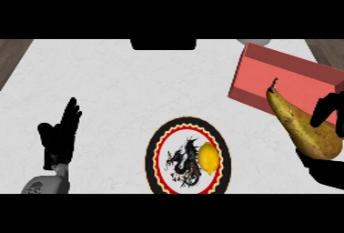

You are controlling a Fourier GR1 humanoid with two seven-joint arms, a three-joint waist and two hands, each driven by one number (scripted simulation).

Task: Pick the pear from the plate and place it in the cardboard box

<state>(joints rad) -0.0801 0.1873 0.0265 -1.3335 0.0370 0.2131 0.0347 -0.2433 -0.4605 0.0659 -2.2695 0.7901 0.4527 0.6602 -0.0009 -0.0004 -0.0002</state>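
A brown-yellow pear hangs in the air at the right, stem up, its top overlapping the near edge of the red box. My right hand is curled round the pear's lower end, with fingers over its right side. The round plate with a red and gold rim and a dragon picture lies at the bottom centre. A yellow lemon rests on its right half. My left hand stands open at the lower left, fingers up, resting.
The box looks red rather than cardboard-coloured and sits at the back right of the white counter. A dark object lies at the counter's far edge. Wooden flooring shows at both upper corners.
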